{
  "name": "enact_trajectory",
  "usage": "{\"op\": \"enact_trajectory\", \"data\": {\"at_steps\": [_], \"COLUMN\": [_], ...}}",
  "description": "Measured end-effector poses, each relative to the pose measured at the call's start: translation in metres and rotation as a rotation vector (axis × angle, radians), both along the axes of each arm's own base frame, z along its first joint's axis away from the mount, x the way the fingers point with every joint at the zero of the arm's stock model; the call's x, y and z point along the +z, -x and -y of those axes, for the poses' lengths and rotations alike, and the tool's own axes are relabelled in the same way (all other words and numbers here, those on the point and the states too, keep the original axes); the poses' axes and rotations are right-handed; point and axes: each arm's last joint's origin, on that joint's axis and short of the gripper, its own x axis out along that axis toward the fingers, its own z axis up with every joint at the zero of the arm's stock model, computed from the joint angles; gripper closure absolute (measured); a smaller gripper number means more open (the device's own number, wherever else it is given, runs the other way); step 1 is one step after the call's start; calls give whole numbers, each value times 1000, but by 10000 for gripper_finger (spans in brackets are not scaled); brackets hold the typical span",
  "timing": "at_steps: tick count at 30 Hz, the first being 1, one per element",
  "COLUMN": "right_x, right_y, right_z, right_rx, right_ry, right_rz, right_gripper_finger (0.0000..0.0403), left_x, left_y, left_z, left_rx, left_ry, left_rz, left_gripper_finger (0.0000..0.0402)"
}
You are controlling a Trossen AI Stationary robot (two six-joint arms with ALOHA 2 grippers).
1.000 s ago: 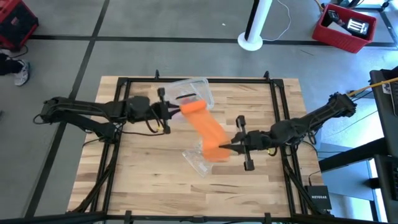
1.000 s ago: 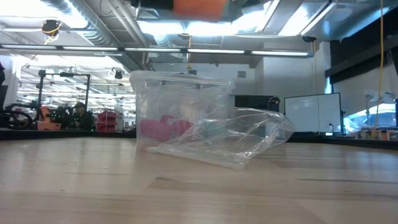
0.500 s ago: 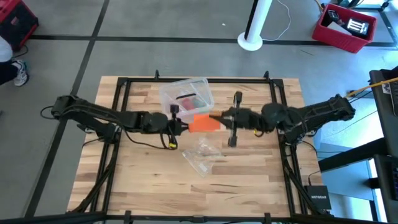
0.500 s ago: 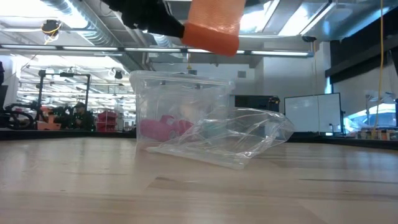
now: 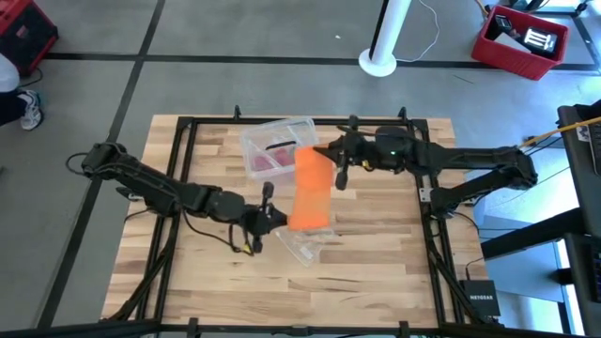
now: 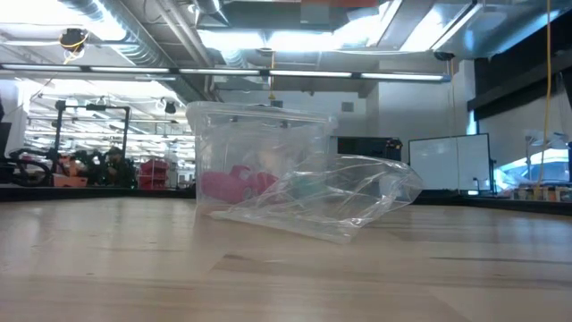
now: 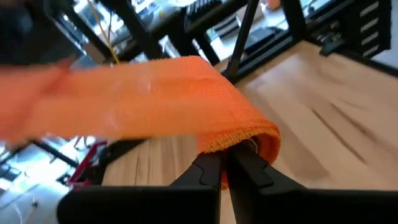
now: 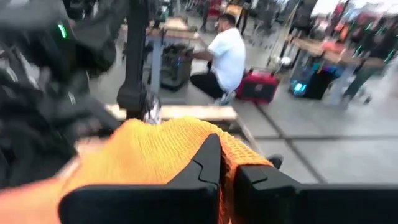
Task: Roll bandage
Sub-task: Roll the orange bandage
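Grippers: left gripper (image 5: 272, 214) sits at the near end of the bandage (image 5: 311, 188), its fingers pressed together on that end; in the left wrist view the cloth folds over the closed tips at (image 7: 225, 163).
Far end: right gripper (image 5: 326, 152) pinches the opposite end, near the clear plastic box (image 5: 278, 147); its wrist view shows both fingers clamped on the orange weave at (image 8: 222, 163).
Step in hand: judged as the stretch-out before rolling, with the strip drawn out between the two arms and no coil formed yet.
Progress: early, since nothing in any view reads as a roll.
Next move: one end likely has to be turned over on itself to start a core while the other end keeps light tension; slack would let the first turn go loose or skewed.
Risk: soft cloth pinched by narrow tips could slip out if the pull grows.
Bandage position: held in the air above the tabletop (image 5: 376, 253), running from beside the box toward the near side, over the crumpled clear wrapper (image 5: 302, 241); in the low view only a sliver of orange shows at the top edge (image 6: 335, 8).
Bandage look: bright orange, flat, fairly wide band with a visible open weave and a slightly frayed edge (image 7: 155, 99); it sags a little in the middle and is not taut.
Surroundings: a person in a white top (image 8: 227, 56) crouches in the room beyond.
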Motion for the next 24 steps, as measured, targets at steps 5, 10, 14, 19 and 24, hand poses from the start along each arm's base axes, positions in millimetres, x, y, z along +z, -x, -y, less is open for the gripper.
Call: {"op": "enact_trajectory", "data": {"at_steps": [5,10,14,19,24], "right_x": [-30,-66,-98,-123,-140], "right_y": [-1,-5,-6,-6,-5], "right_z": [12,10,8,7,6], "right_rx": [38,66,80,67,25], "right_ry": [-133,-271,-431,-589,-629], "right_rz": [-45,-120,-208,-298,-419], "right_gripper_finger": [391,391,391,382,310], "left_x": [6,13,21,13,5], "left_y": [2,5,4,3,2], "left_z": [11,18,20,14,5], "left_rx": [-45,-66,-53,-16,60], "left_ry": [-23,-77,-64,22,195], "left_rz": [66,119,143,58,-6], "left_gripper_finger": [398,398,398,398,398]}}
